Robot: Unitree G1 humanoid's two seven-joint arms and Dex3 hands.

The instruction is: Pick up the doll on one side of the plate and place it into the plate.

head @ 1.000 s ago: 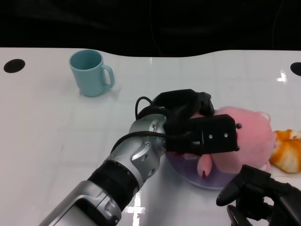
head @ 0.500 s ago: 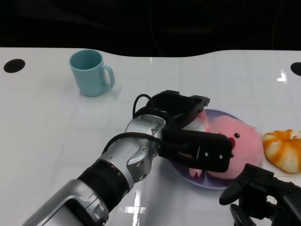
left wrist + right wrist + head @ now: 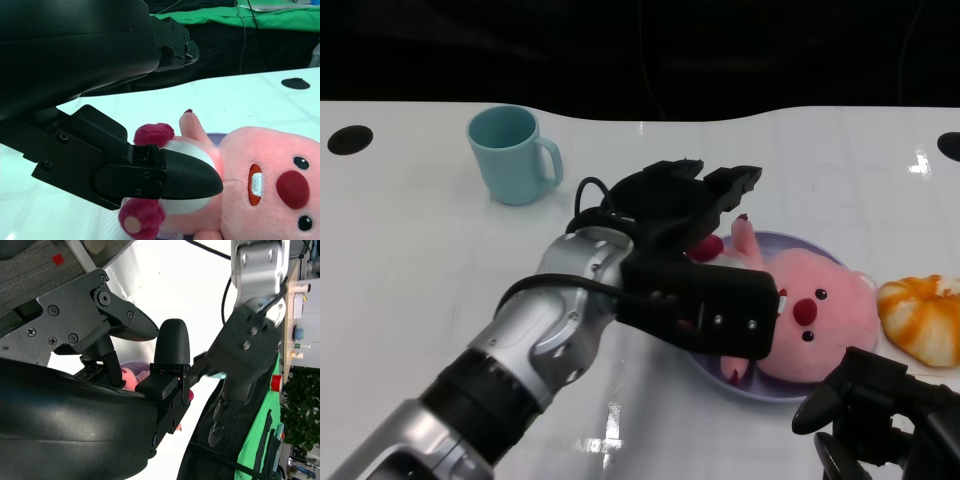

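Two black hands are in the pictures, and the plate (image 3: 720, 375) is the reference for all places. Nearest to the camera, just in front of the plate, is the right hand (image 3: 880, 420); its fingers are shut and nothing is between them. The left hand (image 3: 695, 255) is over the left side of the plate, with its fingers spread and released, not closed around anything. One finger (image 3: 187, 175) lies just beside the body of the doll (image 3: 805, 320), but I cannot tell if it touches. The pink doll lies on its back inside the plate, face toward the camera, with dark red feet near the left hand. Right of the plate, close to it, lies an orange and white toy (image 3: 920, 315). Far behind the plate to the left stands a light blue cup (image 3: 512, 155), upright on the white table (image 3: 410, 260).
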